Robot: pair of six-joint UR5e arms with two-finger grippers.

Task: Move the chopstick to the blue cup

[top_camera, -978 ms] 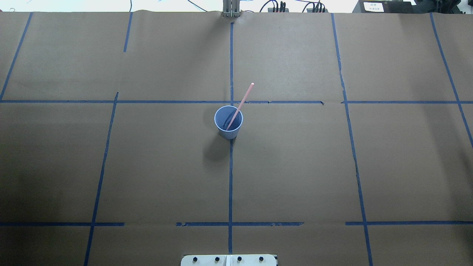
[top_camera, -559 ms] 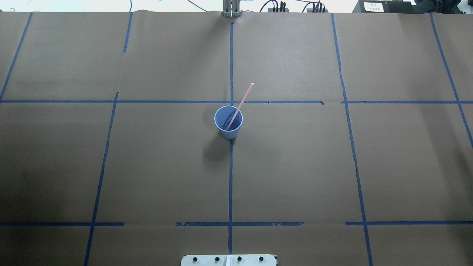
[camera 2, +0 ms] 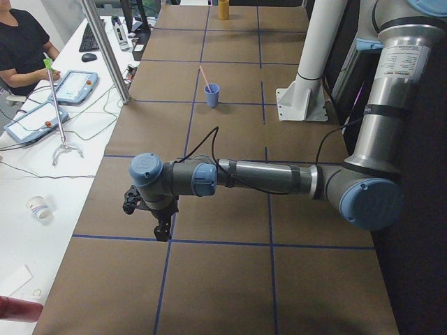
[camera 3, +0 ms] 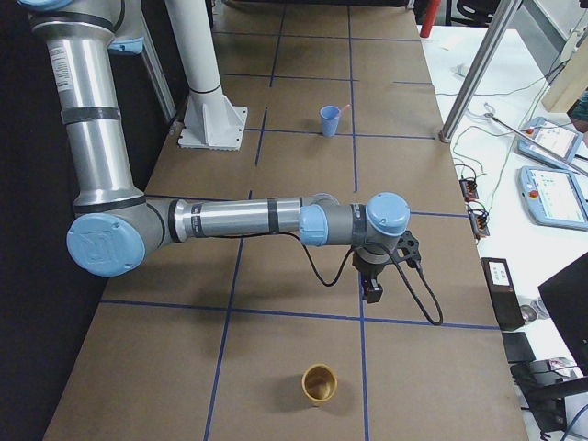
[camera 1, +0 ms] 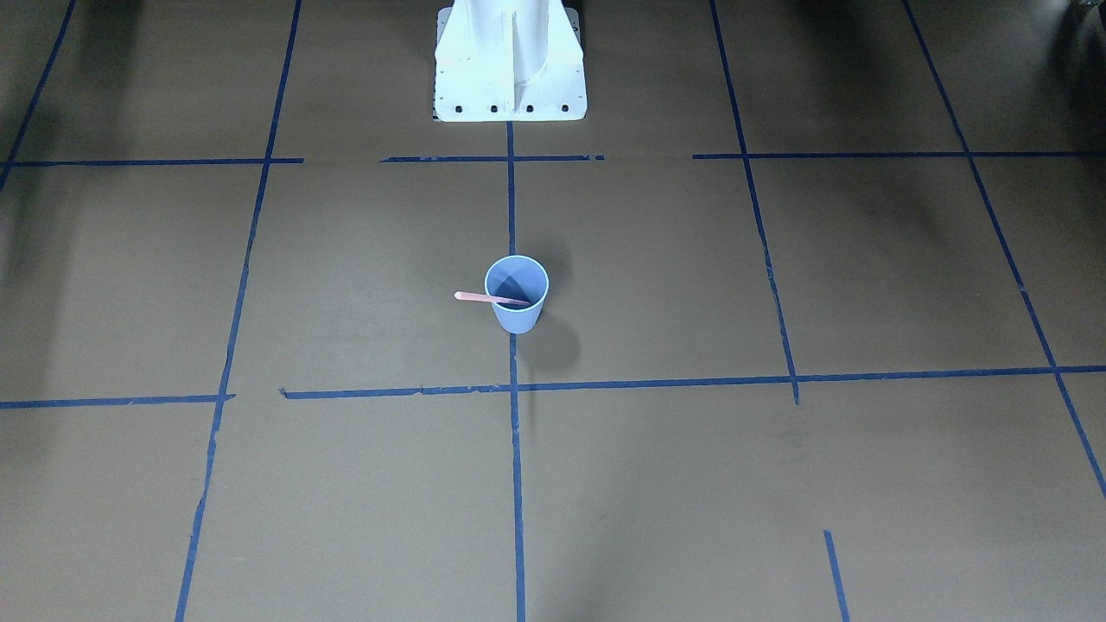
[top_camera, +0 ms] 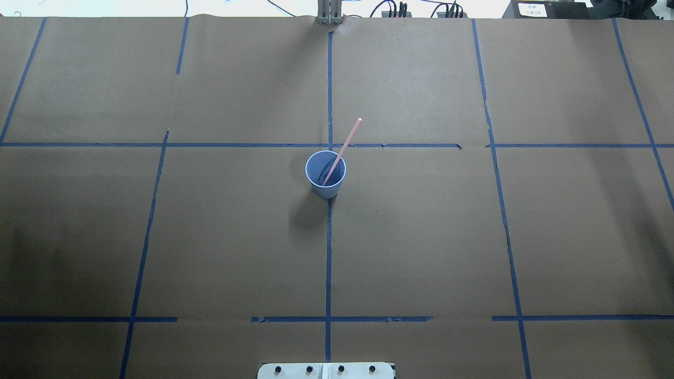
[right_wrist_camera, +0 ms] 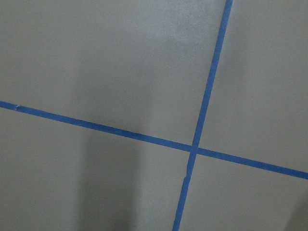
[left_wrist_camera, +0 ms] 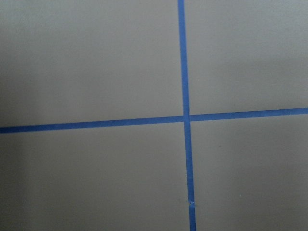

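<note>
Nothing's moved vs 1 s ago: blue cup (top_camera: 325,173) & chopstick (top_camera: 345,141) sit exactly as before in overhead view. Cup stands upright approx in the middle of the desk (top_camera: 474,247), on the centre blue tape (top_camera: 328,252) line, about halfway btw robot-side edge & far edge. Chopstick's lower end is inside cup; shaft leans on rim, upper end sticks out twd far edge & robot's right.

Left hand (camera 2: 162,234) hangs fingers-down over desk near its left end, well apart from cup. It's seen only from the side, so can't tell if open or closed. Right hand (camera 3: 372,292) hangs likewise near right end, fingers-down; can't tell its state either. Both wrist cams show just brown paper w/ a tape crossing.

Tan cup (camera 3: 320,383) stands upright near desk's right end, past right hand. White robot base (camera 1: 510,65) sits at robot-side edge, centre. Person (camera 2: 21,45) sits beyond far edge.
</note>
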